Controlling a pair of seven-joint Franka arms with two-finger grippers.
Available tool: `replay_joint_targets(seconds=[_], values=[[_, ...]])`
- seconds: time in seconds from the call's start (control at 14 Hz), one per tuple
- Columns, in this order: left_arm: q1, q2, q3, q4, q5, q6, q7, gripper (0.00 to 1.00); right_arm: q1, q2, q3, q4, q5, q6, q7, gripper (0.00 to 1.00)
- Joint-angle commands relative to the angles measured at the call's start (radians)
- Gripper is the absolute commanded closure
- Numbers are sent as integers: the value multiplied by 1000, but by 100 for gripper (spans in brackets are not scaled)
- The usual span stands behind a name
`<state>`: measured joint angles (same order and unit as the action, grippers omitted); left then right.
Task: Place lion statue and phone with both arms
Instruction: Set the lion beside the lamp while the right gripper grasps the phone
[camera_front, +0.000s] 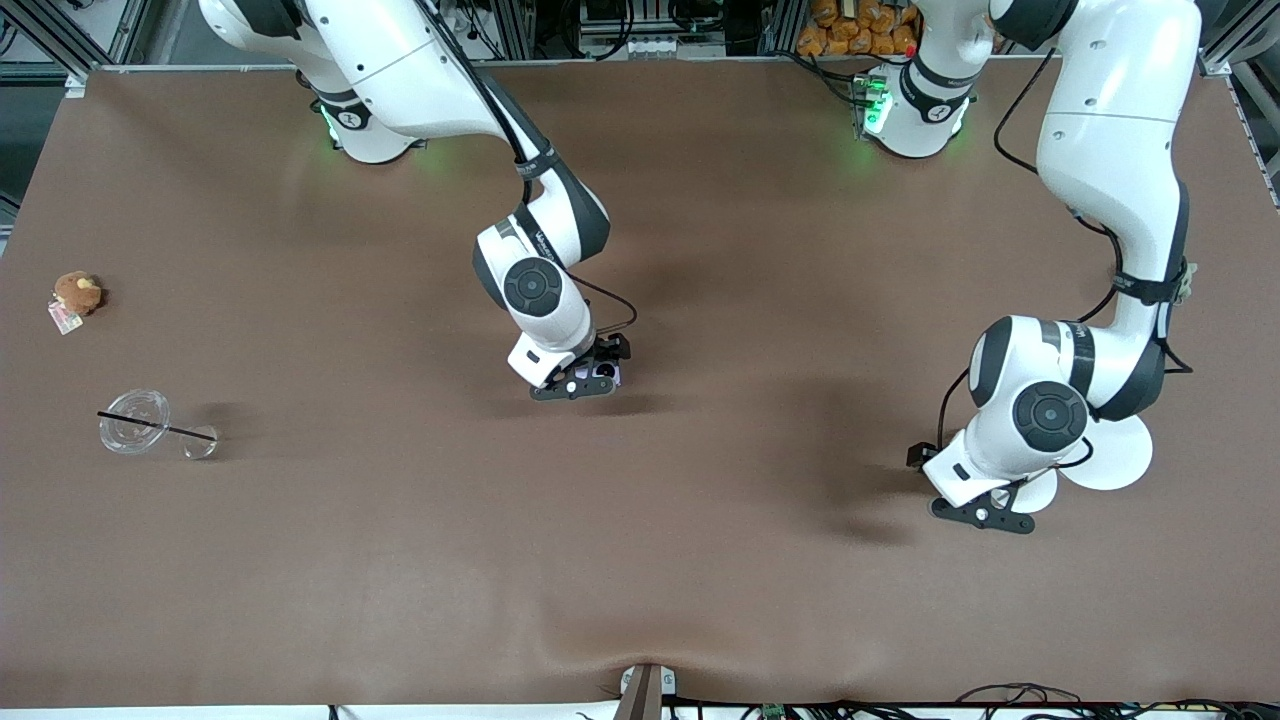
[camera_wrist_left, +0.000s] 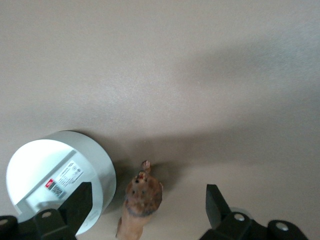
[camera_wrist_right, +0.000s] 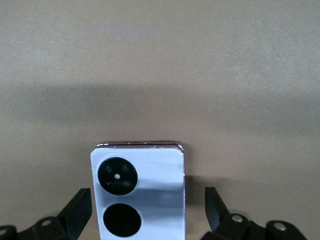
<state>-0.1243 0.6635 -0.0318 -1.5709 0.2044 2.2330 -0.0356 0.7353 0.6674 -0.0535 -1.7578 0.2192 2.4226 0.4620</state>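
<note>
Lion statue (camera_wrist_left: 141, 202) lies on the desk (camera_front: 700, 560) between the spread fingers of the left tool (camera_front: 985, 515), neither finger touching it; just beside it sits a white cylindrical container (camera_wrist_left: 60, 180), lying near one finger. In the front view the statue is hidden under the left arm, toward the left arm's end of the desk, with white discs (camera_front: 1110, 452) next to the wrist. Phone (camera_wrist_right: 138, 192) lies flat, lenses up, mid-desk, between the fingers of the right tool (camera_front: 578, 385), which are apart with a gap on each side. Neither tool is clamped on anything.

Risks, my read: the left finger next to the container could bump or drag it if the tool shifts sideways or closes. The statue is narrow and irregular, so it could roll or tip if nudged. The phone is thin and smooth; a pinch on its edges could slip or skate it along the desk.

Surface is plain brown matte covering, slight ripple at the edge nearest the front camera. Toward the right arm's end: a small brown plush (camera_front: 77, 293) with a tag, and a clear cup lid (camera_front: 133, 421) with a black straw (camera_front: 157, 426). Frame rails, cables and orange items past the arm bases.
</note>
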Motion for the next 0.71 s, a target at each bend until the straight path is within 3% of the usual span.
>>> replay_joint_targets(seconds=[0.0, 0.29, 0.36, 0.43, 0.5, 0.64], values=[[-8, -96, -11, -14, -14, -81, 5, 0, 42, 17, -20, -3, 0, 23, 38, 0], [-3, -221, -45, -11, -22, -208, -23, 0, 56, 38, -28, -3, -3, 59, 38, 0], [-3, -263, -45, -8, -22, -246, -23, 0, 64, 43, -32, -5, -6, 68, 37, 10], [0, -292, -45, 9, -22, -301, -21, 0, 70, 40, -45, -3, -26, 64, 34, 60], [3, -312, -46, 37, -23, -362, -20, 0, 67, 32, -51, 1, -27, 50, 46, 100], [5, -335, -46, 110, -33, -461, -20, 0, 56, 14, -54, 10, -26, -17, 63, 100]])
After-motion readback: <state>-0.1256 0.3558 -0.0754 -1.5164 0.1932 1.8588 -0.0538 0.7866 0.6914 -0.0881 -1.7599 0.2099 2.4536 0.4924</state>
